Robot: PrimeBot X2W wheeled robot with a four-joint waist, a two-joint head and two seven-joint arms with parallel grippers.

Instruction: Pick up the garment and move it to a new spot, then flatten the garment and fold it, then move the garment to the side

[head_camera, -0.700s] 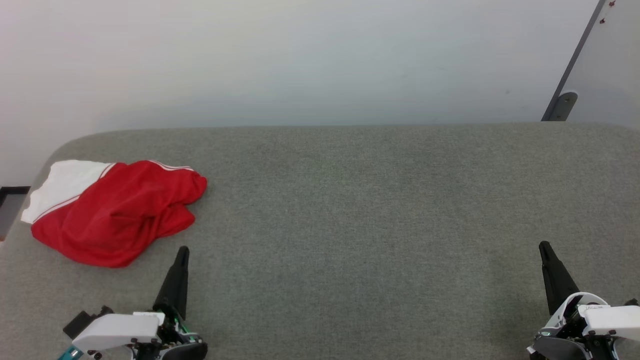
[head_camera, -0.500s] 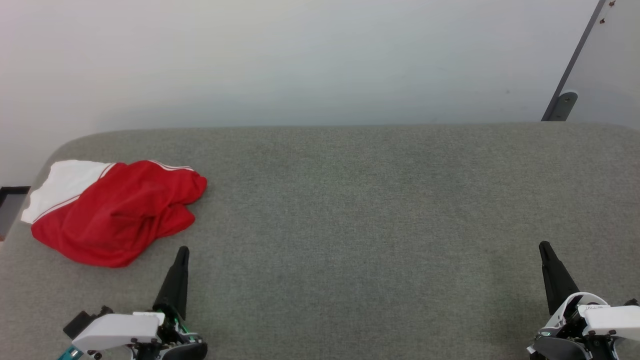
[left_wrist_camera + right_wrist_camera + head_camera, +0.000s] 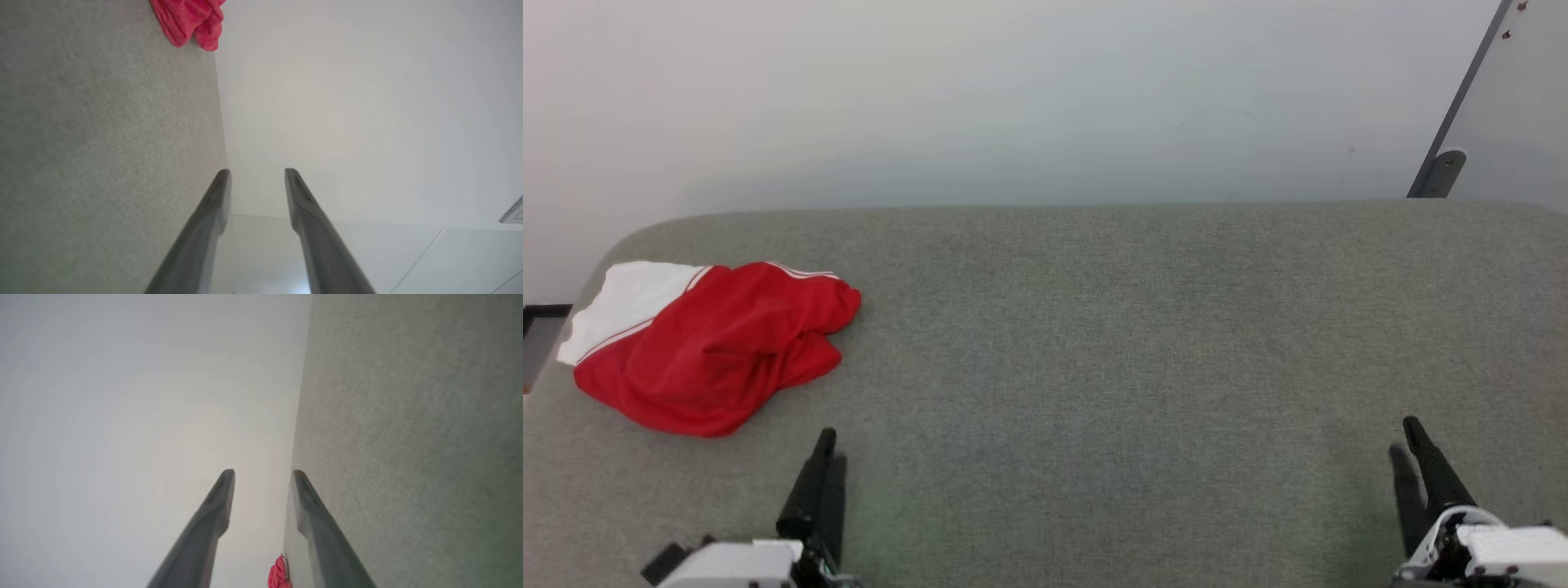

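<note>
The garment (image 3: 715,347) lies crumpled at the far left of the grey padded table (image 3: 1094,327): red fabric with a white sleeve and thin white stripes. A corner of the garment (image 3: 188,20) shows at the top of the left wrist view, and a small bit of the garment (image 3: 278,575) at the bottom of the right wrist view. My left gripper (image 3: 827,445) sits low near the front edge, just right of and below the garment, apart from it. My right gripper (image 3: 1409,437) is at the lower right. Both stand open with nothing between their fingers.
A pale wall (image 3: 1013,98) runs behind the table. A grey slanted post with a bracket (image 3: 1441,167) stands at the back right. The table's left edge drops off beside the garment, near a dark patch (image 3: 541,322).
Both grippers have dropped lower in the head view, toward its bottom edge, and a second finger now shows beside each. The garment has not moved.
</note>
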